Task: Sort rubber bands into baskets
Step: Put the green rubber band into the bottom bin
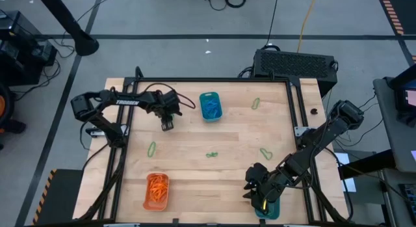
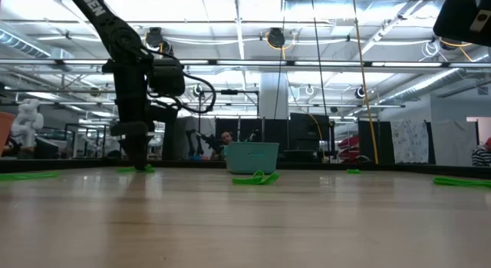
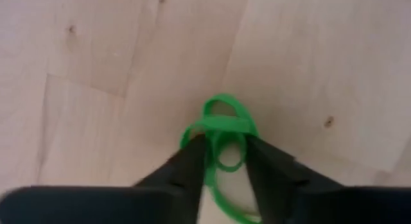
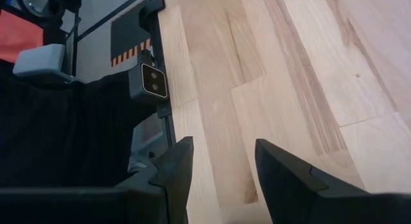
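Pale wooden planks form the tabletop [image 1: 214, 175], fenced by a dark frame. At its far left, the left gripper [image 3: 226, 161] stands down on the wood with its fingers straddling a thin green rubber band [image 3: 221, 124], partly closed around it but not yet clamped. The pick-up step is in hand; next, I judge, the fingers must pinch the loop, lift, and carry it to a basket. The right gripper [image 4: 221, 161] hangs open and empty over the teal plastic basket [image 1: 268, 211] at the near right corner.

Left gripper [image 3: 225, 163] low at table, jaws narrowly parted; right gripper [image 4: 221, 163] jaws apart.
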You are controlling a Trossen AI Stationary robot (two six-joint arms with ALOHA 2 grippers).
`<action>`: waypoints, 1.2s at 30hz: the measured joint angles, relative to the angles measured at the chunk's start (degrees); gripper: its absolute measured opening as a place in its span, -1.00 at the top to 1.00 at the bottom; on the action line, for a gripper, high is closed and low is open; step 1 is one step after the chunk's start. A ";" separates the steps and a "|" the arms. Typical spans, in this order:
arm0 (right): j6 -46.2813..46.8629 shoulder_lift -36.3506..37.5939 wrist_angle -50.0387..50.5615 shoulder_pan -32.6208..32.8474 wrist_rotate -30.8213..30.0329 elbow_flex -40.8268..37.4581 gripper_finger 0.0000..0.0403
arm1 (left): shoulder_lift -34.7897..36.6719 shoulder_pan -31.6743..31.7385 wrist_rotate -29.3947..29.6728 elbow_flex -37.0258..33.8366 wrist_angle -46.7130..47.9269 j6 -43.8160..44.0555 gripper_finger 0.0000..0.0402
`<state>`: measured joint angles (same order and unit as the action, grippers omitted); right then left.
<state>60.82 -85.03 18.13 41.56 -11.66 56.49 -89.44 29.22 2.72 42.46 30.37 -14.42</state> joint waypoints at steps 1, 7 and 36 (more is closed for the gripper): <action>0.00 0.00 0.00 0.00 0.00 0.00 0.21 | 0.21 -0.05 -0.08 -0.02 0.08 0.01 0.51; 0.02 0.00 0.02 0.00 0.00 0.00 0.21 | 2.72 -0.47 0.96 -0.29 0.88 0.34 0.93; 0.41 0.00 -0.35 -0.99 -0.02 0.00 0.21 | 13.07 -1.61 -0.91 -2.07 4.82 3.46 0.25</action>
<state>61.23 -85.03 17.78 40.57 -11.68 56.49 -76.37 27.62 1.81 40.39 35.19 -10.97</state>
